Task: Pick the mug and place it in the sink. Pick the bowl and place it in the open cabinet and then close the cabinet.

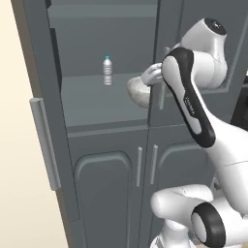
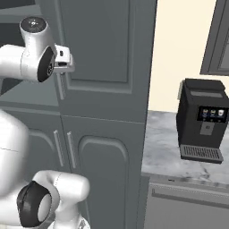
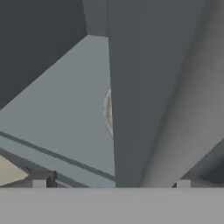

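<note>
While arm hides bowl (image 1: 137,91) edge | end effector (image 1: 154,73) grip unclear | cabinet (image 1: 87,101) open

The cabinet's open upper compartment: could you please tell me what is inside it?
On the cabinet shelf stand a small water bottle and, to its right, the bowl. The closed right door and the arm cover the bowl's right side.

Speckled grey-white bowl (image 1: 138,93) upright on the open shelf's right side, tall dark grey cabinet (image 1: 106,160), left door swung open, right door shut
</note>
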